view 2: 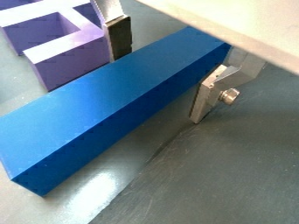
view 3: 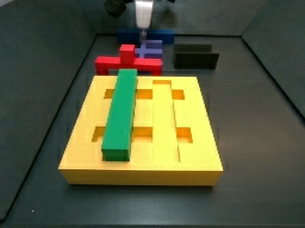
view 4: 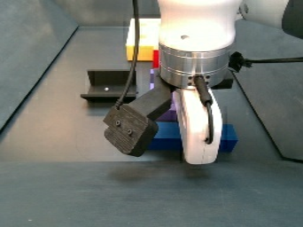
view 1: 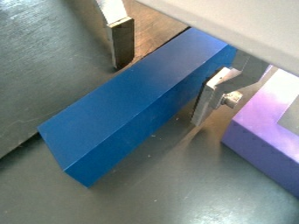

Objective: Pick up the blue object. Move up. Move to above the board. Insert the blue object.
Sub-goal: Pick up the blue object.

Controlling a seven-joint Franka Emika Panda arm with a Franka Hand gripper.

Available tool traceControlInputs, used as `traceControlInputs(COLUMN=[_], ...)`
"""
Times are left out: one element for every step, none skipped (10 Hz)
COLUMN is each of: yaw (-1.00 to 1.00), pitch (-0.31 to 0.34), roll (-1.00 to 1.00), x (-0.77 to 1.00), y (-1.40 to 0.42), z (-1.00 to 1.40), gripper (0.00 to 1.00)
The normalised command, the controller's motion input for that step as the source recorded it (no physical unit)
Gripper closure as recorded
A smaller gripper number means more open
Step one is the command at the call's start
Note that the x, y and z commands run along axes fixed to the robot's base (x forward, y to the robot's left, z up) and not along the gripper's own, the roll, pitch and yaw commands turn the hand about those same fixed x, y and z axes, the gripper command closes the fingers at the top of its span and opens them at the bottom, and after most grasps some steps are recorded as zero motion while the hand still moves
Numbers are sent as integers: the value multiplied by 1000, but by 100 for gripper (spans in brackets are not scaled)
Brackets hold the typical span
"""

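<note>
The blue object (view 1: 135, 109) is a long navy bar lying flat on the dark floor; it also shows in the wrist view (view 2: 111, 109) and in both side views (view 3: 160, 39) (view 4: 166, 135). My gripper (view 1: 170, 72) is low over it and straddles its middle, with one silver finger (view 1: 122, 42) on each long side. The jaws are open, with a small gap showing beside the bar. The gripper (view 2: 163, 68) shows the same way here. The yellow board (view 3: 191, 134) lies nearer the front with a green bar (view 3: 123, 111) in one groove.
A purple notched block (view 2: 52, 44) lies right beside the blue object, also seen in a wrist view (view 1: 268, 131). A red block (view 3: 116, 62) sits between it and the board. The dark fixture (view 3: 197, 56) (view 4: 106, 84) stands on the floor nearby.
</note>
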Motion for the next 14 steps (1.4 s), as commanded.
traceControlInputs(yaw=[-57,0,0,0,0,0,0,0,0,0,0,0,0,0], pitch=[0,0,-31,-26,0,0,0,0,0,0,0,0,0,0], roll=[4,0,-144,-74,0,0,0,0,0,0,0,0,0,0], x=[-186,-66,0,0,0,0,0,0,0,0,0,0,0,0], y=[0,0,0,0,0,0,0,0,0,0,0,0,0,0], z=[0,77,0,0,0,0,0,0,0,0,0,0,0,0], gripper=[0,0,0,0,0,100,100,100,100,100,100,100,100,100])
